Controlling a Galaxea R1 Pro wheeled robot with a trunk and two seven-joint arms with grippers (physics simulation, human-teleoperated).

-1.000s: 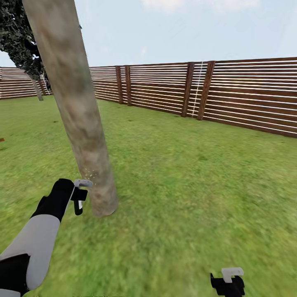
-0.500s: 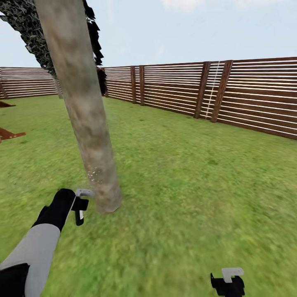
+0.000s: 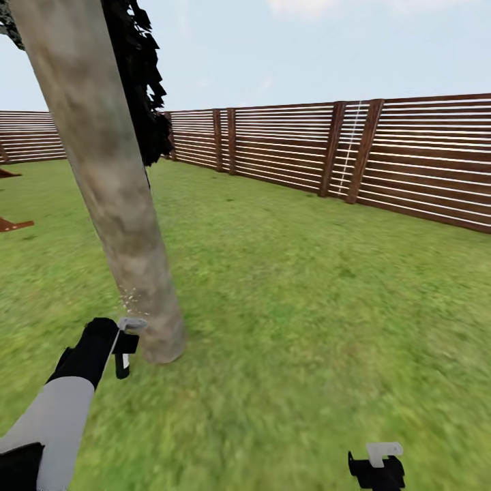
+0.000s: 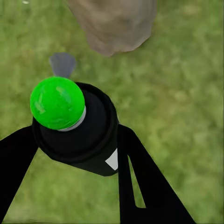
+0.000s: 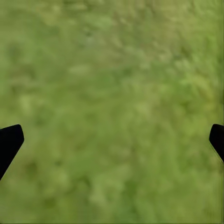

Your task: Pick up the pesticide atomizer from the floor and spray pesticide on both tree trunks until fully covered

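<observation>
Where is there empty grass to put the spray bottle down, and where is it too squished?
Open grass stretches from the tree trunk over to the wooden fence, and down to the right gripper. It is tight by the trunk's foot, where the left gripper holds the pesticide atomizer close to the bark.

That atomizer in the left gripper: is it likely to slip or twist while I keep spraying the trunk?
Probably steady: the pesticide atomizer looks like a rigid, round bottle sitting between the left gripper fingers. Its smooth curved body might rotate if knocked against the tree trunk. It seems small and light, so sagging is unlikely.
</observation>
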